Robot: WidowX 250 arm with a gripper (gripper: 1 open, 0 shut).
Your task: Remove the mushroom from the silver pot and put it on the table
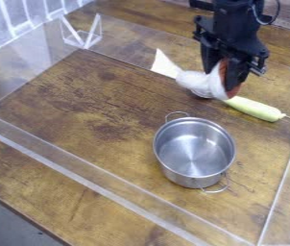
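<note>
One metal pot [195, 153], two loop handles, nothing inside, near the right edge of the wooden table [77, 125]. One mushroom [213, 84], white stem and reddish-brown cap, gripped between the black fingers [221, 53], out of the pot, toward the table's far right corner. One yellow-green toy corn [254, 109] beside it.

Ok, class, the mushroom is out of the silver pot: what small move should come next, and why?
Probably a short lowering of the gripper onto the tabletop left of the corn-like toy, because the mushroom is held in the jaws, away from the silver pot, and bare wood shows there.
</note>
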